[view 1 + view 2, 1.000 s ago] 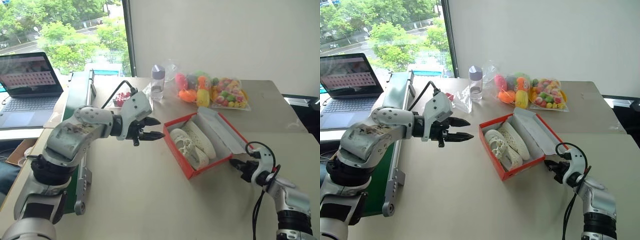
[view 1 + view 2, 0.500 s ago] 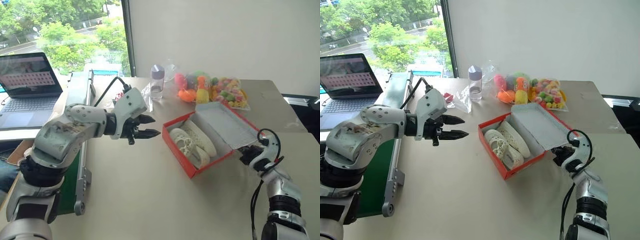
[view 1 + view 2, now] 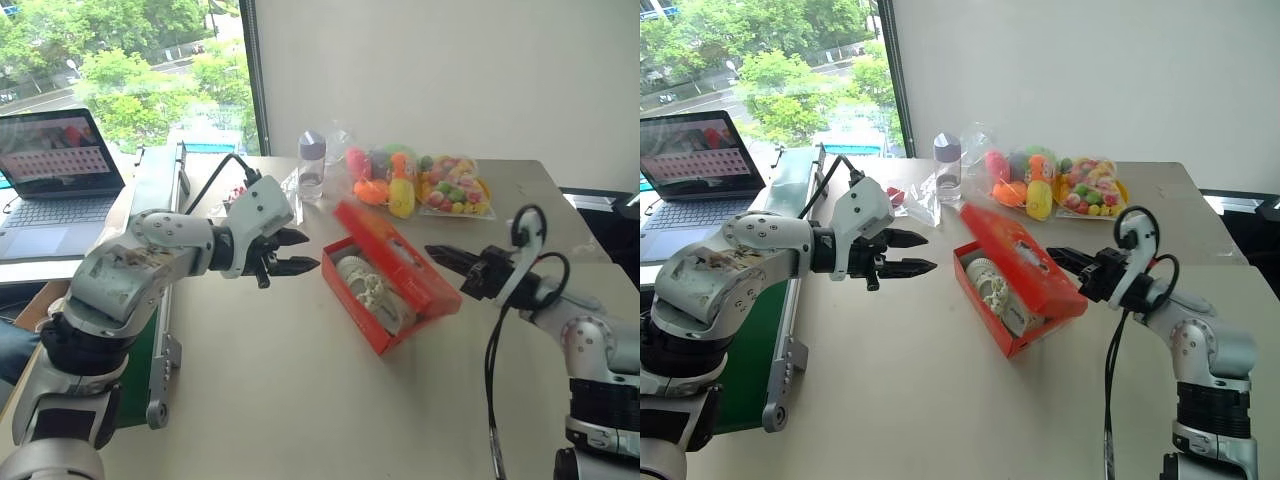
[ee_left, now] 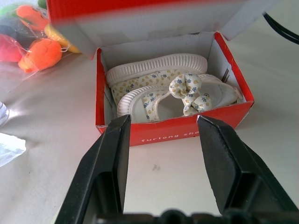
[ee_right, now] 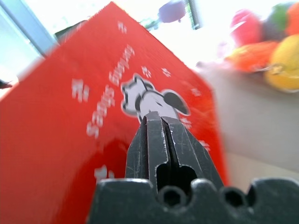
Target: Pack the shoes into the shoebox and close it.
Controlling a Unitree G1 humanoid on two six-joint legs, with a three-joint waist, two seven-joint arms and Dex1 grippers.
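The red shoebox (image 3: 385,290) sits in the middle of the frame on the pale counter (image 3: 280,400). Its red lid (image 3: 395,258) is tipped up and leans over the box, so it hides most of what is inside. From the head view, only a bit of the cream shoes (image 3: 368,285) peeks out under the lid. The left wrist view looks straight into the open side, and there the shoes (image 4: 163,88) lie side by side in the box, one with a small flowery bow on top. The far ends of the shoes are in view there too. The left gripper (image 3: 298,252) hangs in the air left of the box, not touching it, with its black fingers (image 4: 110,163) apart and nothing between them. The right gripper (image 3: 445,256) is at the right of the box, with its fingers (image 5: 161,140) pressed together and empty. Its tip is right by the outside of the lid, but I cannot tell if it touches. At the top of the frame, behind the box, are a clear bottle (image 3: 312,165) and bags of bright toys (image 3: 415,185), too small to make out well. A laptop (image 3: 55,170) at the upper left is cut off by the frame edge.
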